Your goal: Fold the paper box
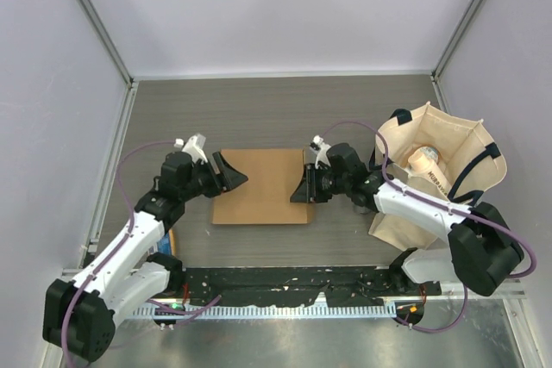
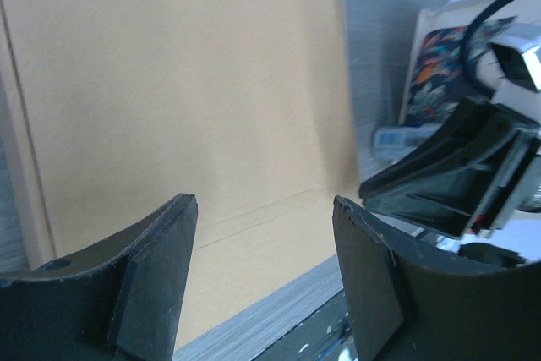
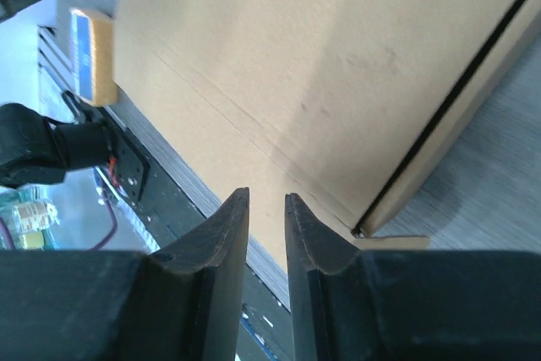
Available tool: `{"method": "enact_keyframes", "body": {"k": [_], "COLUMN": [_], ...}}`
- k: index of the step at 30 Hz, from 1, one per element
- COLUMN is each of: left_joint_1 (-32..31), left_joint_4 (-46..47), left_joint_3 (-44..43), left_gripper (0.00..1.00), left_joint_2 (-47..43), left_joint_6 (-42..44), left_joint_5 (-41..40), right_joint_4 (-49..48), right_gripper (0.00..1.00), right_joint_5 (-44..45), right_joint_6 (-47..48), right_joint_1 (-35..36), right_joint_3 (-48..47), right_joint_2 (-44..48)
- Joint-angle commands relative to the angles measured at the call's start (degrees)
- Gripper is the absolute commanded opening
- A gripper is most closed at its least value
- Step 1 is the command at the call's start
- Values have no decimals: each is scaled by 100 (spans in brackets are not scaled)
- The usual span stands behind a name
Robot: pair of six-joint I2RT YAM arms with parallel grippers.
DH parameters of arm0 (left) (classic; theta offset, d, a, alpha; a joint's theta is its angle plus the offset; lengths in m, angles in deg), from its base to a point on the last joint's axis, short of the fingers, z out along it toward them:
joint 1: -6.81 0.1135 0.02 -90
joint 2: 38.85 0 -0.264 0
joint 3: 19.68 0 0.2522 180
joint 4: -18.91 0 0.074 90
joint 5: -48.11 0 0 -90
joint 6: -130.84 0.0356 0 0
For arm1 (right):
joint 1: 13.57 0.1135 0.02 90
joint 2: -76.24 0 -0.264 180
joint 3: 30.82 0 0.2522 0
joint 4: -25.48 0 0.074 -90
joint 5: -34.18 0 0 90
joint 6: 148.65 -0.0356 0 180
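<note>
1. Top view
   - The paper box (image 1: 263,185) lies flat and closed in the middle of the table (image 1: 285,109).
   - It sits between the two grippers.
   - The left gripper (image 1: 226,171) is at the box's left edge, close to its far-left corner.
   - The right gripper (image 1: 304,185) is at the box's right edge, about halfway along it.
   - Whether either one touches the cardboard cannot be told from above.
   - A beige tote bag (image 1: 435,170) with dark handles stands open by the table's right edge.
   - The right arm passes in front of the bag.

2. Left wrist view
   - The left gripper (image 2: 264,209) has its jaws standing wide apart with nothing between them.
   - The paper box (image 2: 169,99) fills the space beyond them, its plain brown top facing up.
   - A crease line runs across the box near its near edge.
   - The right gripper (image 2: 456,175) shows past the box's far side.
   - The tote bag (image 2: 427,31) is blurred behind the right gripper.

3. Right wrist view
   - The right gripper (image 3: 266,200) has its jaws drawn narrow, with only a thin slit left.
   - Cardboard and table show through the slit, so nothing is pinched.
   - The fingers (image 3: 215,251) hang over the near edge of the paper box (image 3: 321,65).
   - The box's corner and a dark seam along its side lie just to the right.
   - A small orange-and-blue packet (image 3: 91,52) lies beyond the box, near the table's near edge.
</note>
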Motion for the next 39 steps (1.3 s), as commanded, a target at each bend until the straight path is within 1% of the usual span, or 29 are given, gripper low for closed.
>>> {"method": "enact_keyframes", "body": {"k": [1, 5, 7, 8, 10, 11, 14, 16, 17, 19, 22, 23, 25, 27, 29, 31, 33, 35, 36, 37, 38, 39], "left_joint_1": [2, 1, 10, 10, 10, 10, 10, 10, 10, 19, 19, 19, 19, 19, 28, 28, 45, 89, 89, 89, 107, 124], "left_joint_4": [-426, -322, -208, -59, 161, 336, 583, 523, 409, 242, -415, -522, -672, -787, -778, -734, -839, -1050, -1164, -1409, -1515, -1577], "left_joint_3": [-918, -999, -771, -526, -200, 132, 731, 891, 952, 909, 436, 138, -118, -417, -558, -550, -568, -620, -647, -673, -717, -752], "left_gripper": [68, 68, 66, 65, 64, 64, 65, 66, 66, 67, 67, 68, 71, 75, 76, 76, 76, 80, 88, 92, 94, 95], "left_joint_2": [-233, -110, -31, -31, -57, -135, -346, -426, -444, -488, -584, -637, -786, -848, -787, -603, -471, -383, -374, -365, -304, -234], "left_joint_6": [130, -134, -327, -397, -556, -600, -697, -636, -531, -425, -126, -12, 103, 251, 314, 349, 358, 305, 140, 34, -54, -90], "left_joint_5": [140, 105, 96, 88, 62, 18, -158, -237, -325, -369, -387, -378, -475, -554, -545, -519, -597, -983, -1254, -1562, -2156, -2249], "right_joint_4": [72, -339, -717, -1154, -1552, -1711, -1730, -1599, -1354, -959, -589, -544, -343, -297, -306, -367, -350, 35, 237, 587, 712, 783], "right_gripper": [29, 29, 29, 28, 27, 27, 26, 26, 26, 26, 26, 26, 26, 27, 27, 27, 27, 37, 46, 60, 64, 66], "right_joint_5": [-97, -325, -431, -605, -739, -739, -599, -388, -309, -125, -141, -141, -106, -97, -167, -238, -72, 313, 916, 1262, 1456, 1528], "right_joint_6": [214, 91, -110, -225, -409, -410, -288, -139, 62, 222, 363, 372, 398, 407, 381, 346, 345, 450, 503, 608, 670, 740], "right_joint_1": [-196, -363, -390, -390, -407, -451, -548, -539, -539, -548, -548, -548, -566, -601, -627, -627, -645, -688, -689, -689, -706, -741], "right_joint_3": [-686, -653, -382, -241, 129, 226, 516, 613, 596, 474, 183, 122, -98, -247, -292, -275, -248, -327, -475, -564, -660, -853], "right_joint_2": [431, 310, 99, 28, -121, -218, -289, -280, -263, -228, -8, 79, 282, 353, 327, 213, 160, 124, 107, 72, -76, -165]}}
